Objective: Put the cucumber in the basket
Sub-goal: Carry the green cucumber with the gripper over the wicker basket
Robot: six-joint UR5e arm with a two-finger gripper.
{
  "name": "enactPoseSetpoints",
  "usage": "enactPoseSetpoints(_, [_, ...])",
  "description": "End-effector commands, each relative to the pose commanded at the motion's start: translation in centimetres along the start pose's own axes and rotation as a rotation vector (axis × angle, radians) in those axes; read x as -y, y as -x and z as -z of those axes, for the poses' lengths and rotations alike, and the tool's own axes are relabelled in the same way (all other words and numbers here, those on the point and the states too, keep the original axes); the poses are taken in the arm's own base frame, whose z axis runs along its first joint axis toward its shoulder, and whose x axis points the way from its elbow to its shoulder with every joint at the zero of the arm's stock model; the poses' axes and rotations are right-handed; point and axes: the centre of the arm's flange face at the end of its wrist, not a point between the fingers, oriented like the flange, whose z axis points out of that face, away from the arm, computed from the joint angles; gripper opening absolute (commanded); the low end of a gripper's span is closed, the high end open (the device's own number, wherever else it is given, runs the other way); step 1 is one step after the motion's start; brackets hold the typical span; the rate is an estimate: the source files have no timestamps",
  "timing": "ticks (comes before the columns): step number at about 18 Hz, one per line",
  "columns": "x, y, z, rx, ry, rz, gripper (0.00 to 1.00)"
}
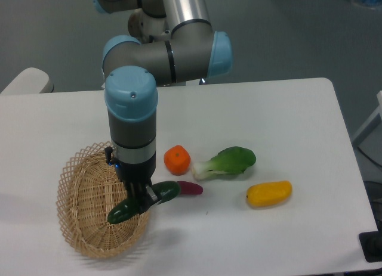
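Basket (pixel 77 228) sits nearest the camera, front-left of the table (pixel 286 121), woven rim facing me. My claw (pixel 141 199) is down over its right-hand side, clamped on the cucumber (pixel 143 202). I grip it around the middle: one end pokes down-left over the basket's inner weave, the other sticks out to the right past the rim, close to the eggplant (pixel 191 188). Fingers are mostly hidden behind the cucumber and my wrist, so how squarely they sit on it I can't tell; the hold looks firm enough since it hangs tilted without resting flat.

Step in hand, as I read it: transport is basically done, I'm at the drop-off. Cucumber is not released yet and probably not resting on the basket floor.

Next move calls for:
- shift a bit left so the whole cucumber clears the rim, not half in and half out
- lower until the low end is near the weave
- spread the fingers, then lift straight up

Watch items: the right end overhangs the rim, so a release here may tip it out toward the eggplant. Orange (pixel 176 159), bok choy (pixel 227 162) and the yellow piece (pixel 269 193) lie to the right, well clear of my path.
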Motion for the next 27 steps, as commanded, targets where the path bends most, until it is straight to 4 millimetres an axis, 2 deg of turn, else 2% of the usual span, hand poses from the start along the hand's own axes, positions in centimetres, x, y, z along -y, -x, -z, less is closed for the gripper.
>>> enactPoseSetpoints(9, [-0.2,-0.5,-0.6,-0.02,0.015,0.032,0.17])
enactPoseSetpoints(14, [1.3,-3.7,-2.3,-0.05,0.113,0.233,0.17])
enactPoseSetpoints(18, [1.3,-5.2,-4.2,-0.062,0.163,0.486,0.17])
enactPoseSetpoints(19, [1.5,-6.1,-5.0,-0.067,0.172,0.526,0.17])
enactPoseSetpoints(22, [2.5,-8.3,-6.8,-0.085,0.202,0.553,0.18])
enactPoseSetpoints(25, [2.8,-9.1,-8.6,-0.098,0.226,0.623,0.18])
enactPoseSetpoints(27, [3.8,-10.1,-9.4,-0.103,0.236,0.634,0.18])
